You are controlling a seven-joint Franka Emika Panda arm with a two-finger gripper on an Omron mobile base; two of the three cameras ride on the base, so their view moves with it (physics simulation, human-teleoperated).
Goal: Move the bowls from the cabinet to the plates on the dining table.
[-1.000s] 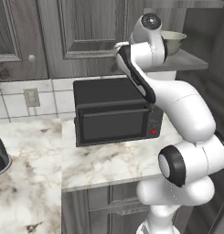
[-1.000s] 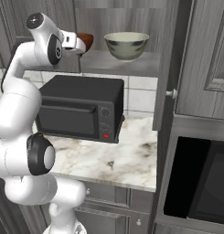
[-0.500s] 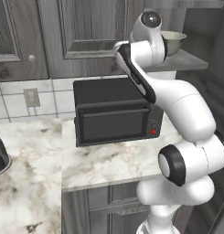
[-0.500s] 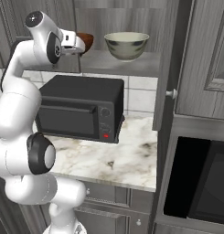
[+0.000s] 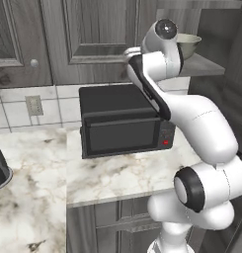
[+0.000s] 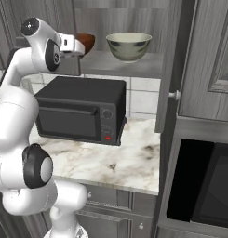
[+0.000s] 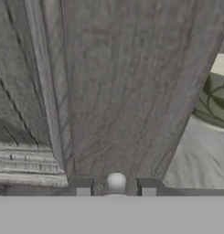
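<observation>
Towering at the back: a grey wood-grain wall cabinet with raised-panel doors, one compartment standing open over a grey shelf. Spread out below: a white, brown-veined marble counter top. Rising from the base and bending up to shelf height: the white jointed robot arm, wrist level with the shelf's left end in the right base view. Parked on the marble under the shelf: a black box-shaped toaster oven with a dark glass door and a small red light. Up on the shelf, both upright and apart from each other: a glossy pale cream-green round bowl towards the middle, and a dark reddish-brown round bowl at the left end, just beside the white hand and partly hidden behind it. Seen from the hand camera: grey door panel close up, cream-green bowl off to the right edge. Down at the bottom of that view: the two-finger gripper, dark finger tips standing either side of a small pale round knob, jaws drawn in narrow around it; cannot tell whether pressed onto it or a shade clear.
</observation>
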